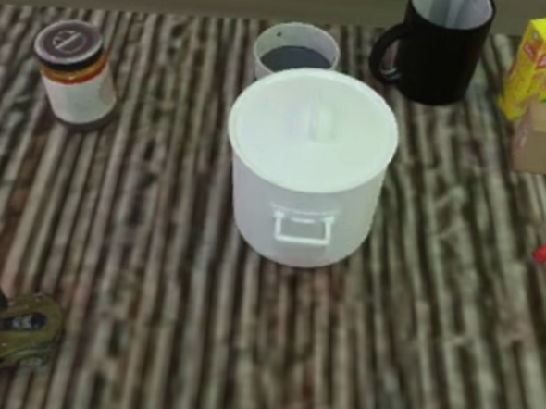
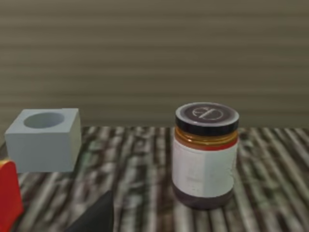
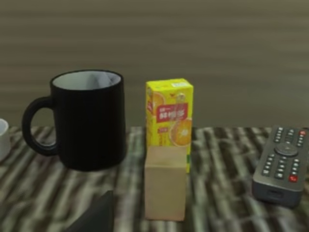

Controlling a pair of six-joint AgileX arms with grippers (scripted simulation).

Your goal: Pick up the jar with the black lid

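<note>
Left gripper (image 1: 10, 337) sits at the counter's (image 1: 154, 327) near-left corner, well short of the white pot (image 1: 310, 165); can't tell how far open it is, and it holds nothing. Its wrist camera faces the jar with the black lid (image 1: 74, 72), so the approach line looks set. Jar stands upright, left of the pot and well apart from it, nothing crowding it: clear for a side grasp below the lid. Grey block (image 2: 44, 139) shows beyond the jar in the left wrist view. Behind the pot: small white cup (image 1: 296, 50). Right of the pot: black mug (image 1: 438, 43), juice carton (image 1: 541, 63), tan box (image 1: 542, 138). Right arm out of top view, parked.
</note>
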